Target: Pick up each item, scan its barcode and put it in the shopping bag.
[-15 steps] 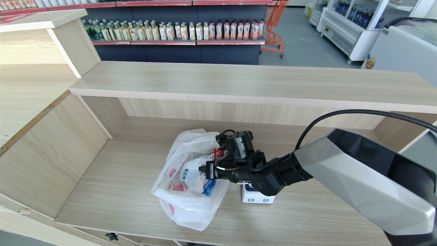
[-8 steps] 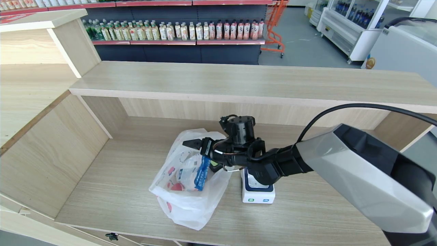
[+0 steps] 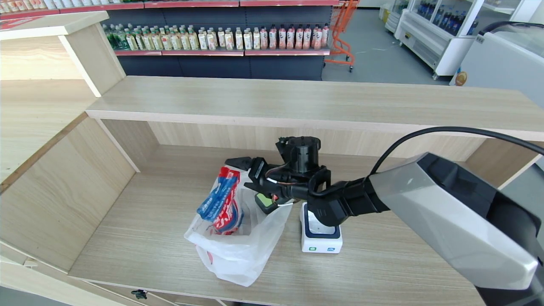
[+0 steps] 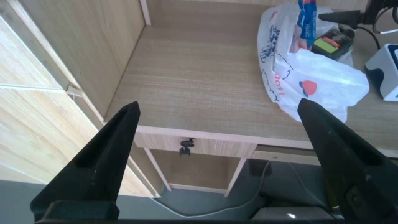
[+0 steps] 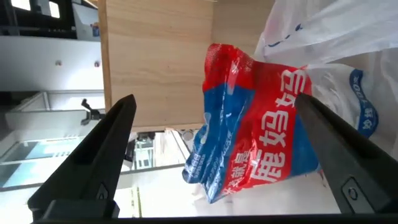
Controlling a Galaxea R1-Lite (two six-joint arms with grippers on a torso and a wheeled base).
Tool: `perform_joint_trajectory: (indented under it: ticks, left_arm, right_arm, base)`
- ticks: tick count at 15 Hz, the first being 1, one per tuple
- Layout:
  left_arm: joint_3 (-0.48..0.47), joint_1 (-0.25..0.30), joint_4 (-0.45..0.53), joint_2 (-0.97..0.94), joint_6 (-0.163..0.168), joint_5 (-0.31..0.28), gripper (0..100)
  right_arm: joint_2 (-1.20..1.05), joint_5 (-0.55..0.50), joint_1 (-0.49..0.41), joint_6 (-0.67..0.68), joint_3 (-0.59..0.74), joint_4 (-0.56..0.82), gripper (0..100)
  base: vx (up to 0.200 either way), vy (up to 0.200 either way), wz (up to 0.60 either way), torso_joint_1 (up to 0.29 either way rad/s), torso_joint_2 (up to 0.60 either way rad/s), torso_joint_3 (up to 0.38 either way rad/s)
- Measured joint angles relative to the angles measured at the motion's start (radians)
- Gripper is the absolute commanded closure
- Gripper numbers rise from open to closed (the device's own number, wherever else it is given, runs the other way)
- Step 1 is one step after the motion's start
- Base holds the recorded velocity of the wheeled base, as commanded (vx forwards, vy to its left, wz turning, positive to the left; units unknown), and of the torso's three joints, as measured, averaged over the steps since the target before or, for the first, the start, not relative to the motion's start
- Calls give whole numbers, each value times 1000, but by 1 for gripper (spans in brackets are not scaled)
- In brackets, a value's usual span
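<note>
Wood-grain table (image 3: pixel 140 238) in a shop, with drink shelves (image 3: pixel 212 38) behind and freezers (image 3: pixel 429 38) far right. Left tool (image 4: pixel 217 106): I saw it spread wide and empty, off the table's near left side. Shopping bag (image 3: pixel 238 255): a red-and-blue packet (image 3: pixel 221 199) stood upright inside. Right tool (image 3: pixel 244 175): open just above the bag's mouth, holding nothing. Scanner (image 3: pixel 321 240): just beside the bag. I judged this packet bagged and the task far along, perhaps finished.

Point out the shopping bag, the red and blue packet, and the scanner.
shopping bag (image 3: pixel 238 259), head view, lower front wall.
red and blue packet (image 3: pixel 222 199), head view, middle.
scanner (image 3: pixel 321 244), head view, white front.
</note>
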Motion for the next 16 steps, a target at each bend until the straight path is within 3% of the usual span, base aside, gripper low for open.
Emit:
perform_joint_trajectory:
  ticks: [3,8,10,14,16]
  left_arm:
    - [0,0,0,0,0,0,0]
    - [0,-1,0,0,0,0,0]
    - [0,-1,0,0,0,0,0]
    - [0,0,0,0,0,0,0]
    - [0,0,0,0,0,0,0]
  right_arm:
    - [-26,2,-17,-3,65,-2,0]
    - [-245,16,-102,-36,362,-2,0]
    - [-391,19,-117,-111,502,0,0]
    - [-769,16,-191,-522,864,74,0]
    - [-966,-79,-280,-766,1005,214,0]
  base:
    - [0,0,0,0,0,0]
    - [0,0,0,0,0,0]
    - [0,0,0,0,0,0]
    - [0,0,0,0,0,0]
    - [0,0,0,0,0,0]
